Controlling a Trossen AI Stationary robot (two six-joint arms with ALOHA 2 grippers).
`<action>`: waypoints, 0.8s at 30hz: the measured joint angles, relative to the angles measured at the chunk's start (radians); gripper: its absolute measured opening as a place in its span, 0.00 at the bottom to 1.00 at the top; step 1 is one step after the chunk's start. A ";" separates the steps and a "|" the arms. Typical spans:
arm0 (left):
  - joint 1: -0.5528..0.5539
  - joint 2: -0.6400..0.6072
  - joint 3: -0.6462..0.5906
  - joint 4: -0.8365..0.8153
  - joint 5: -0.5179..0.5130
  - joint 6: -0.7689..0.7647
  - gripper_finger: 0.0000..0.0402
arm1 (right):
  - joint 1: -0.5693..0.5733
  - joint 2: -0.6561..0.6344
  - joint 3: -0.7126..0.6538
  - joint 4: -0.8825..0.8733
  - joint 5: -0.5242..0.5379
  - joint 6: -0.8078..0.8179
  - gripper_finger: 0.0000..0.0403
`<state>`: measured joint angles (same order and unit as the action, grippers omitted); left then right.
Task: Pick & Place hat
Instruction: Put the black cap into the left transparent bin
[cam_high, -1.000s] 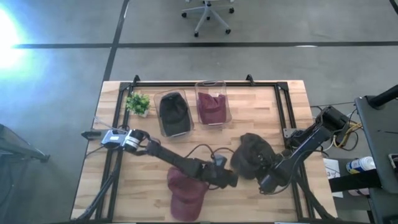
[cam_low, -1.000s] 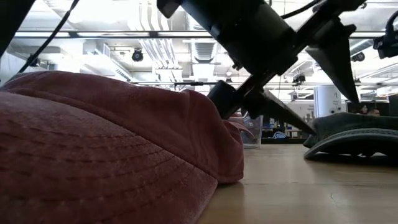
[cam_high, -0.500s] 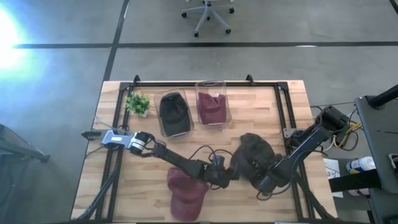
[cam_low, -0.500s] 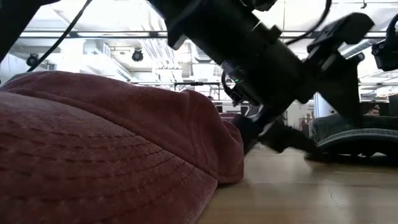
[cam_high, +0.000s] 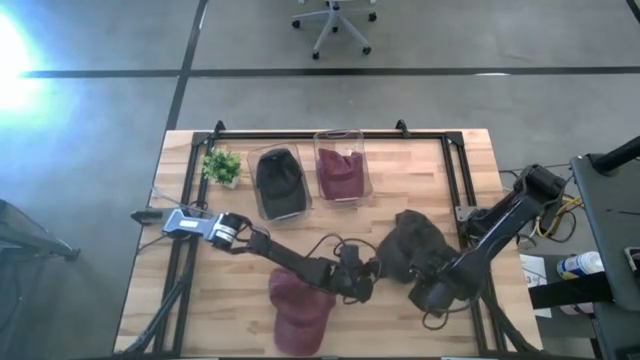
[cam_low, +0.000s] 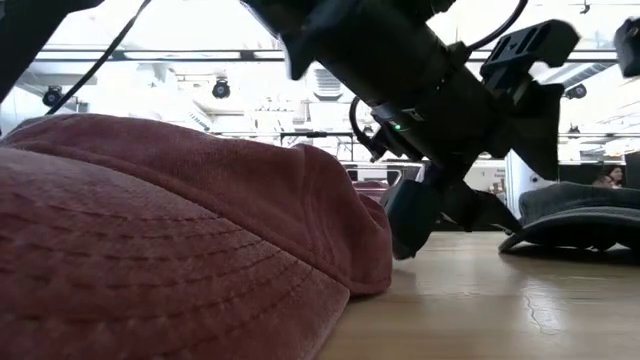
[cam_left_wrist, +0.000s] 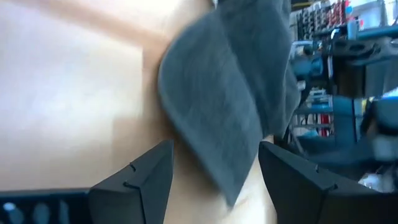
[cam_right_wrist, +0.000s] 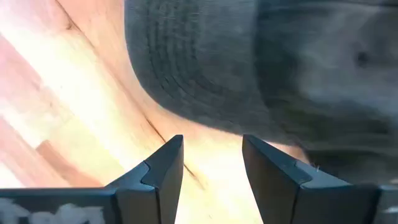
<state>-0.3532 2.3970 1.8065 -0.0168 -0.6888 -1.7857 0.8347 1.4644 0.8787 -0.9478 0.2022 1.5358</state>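
**Both grippers part open at the grey cap**

The left gripper (cam_left_wrist: 214, 171) and right gripper (cam_right_wrist: 211, 168) are seen part open, nothing held, either side of the dark grey fabric cap (cam_high: 415, 243), which lies on the wooden table (cam_high: 230, 300) near the maroon corduroy cap (cam_high: 300, 310).

No text, label, brand name, number or sign can be read in any of the four views, except a "3" on the white paper at the right in the high view. In the low view, the room far behind the table perhaps holds some signs or screens, but they are too small and blurred to make out any letters.
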 joint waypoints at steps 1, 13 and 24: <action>-0.001 0.000 0.000 -0.002 0.001 -0.004 0.57 | 0.011 -0.021 0.000 -0.020 0.007 0.011 0.40; 0.000 0.021 0.005 0.020 0.003 -0.027 0.57 | 0.077 -0.259 -0.110 -0.273 0.025 0.251 0.40; 0.020 0.053 0.009 0.076 0.028 -0.041 0.57 | 0.002 -0.300 -0.227 -0.061 0.008 0.185 0.40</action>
<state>-0.3333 2.4502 1.8153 0.0594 -0.6607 -1.8265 0.8370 1.1648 0.6522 -1.0092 0.2106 1.7209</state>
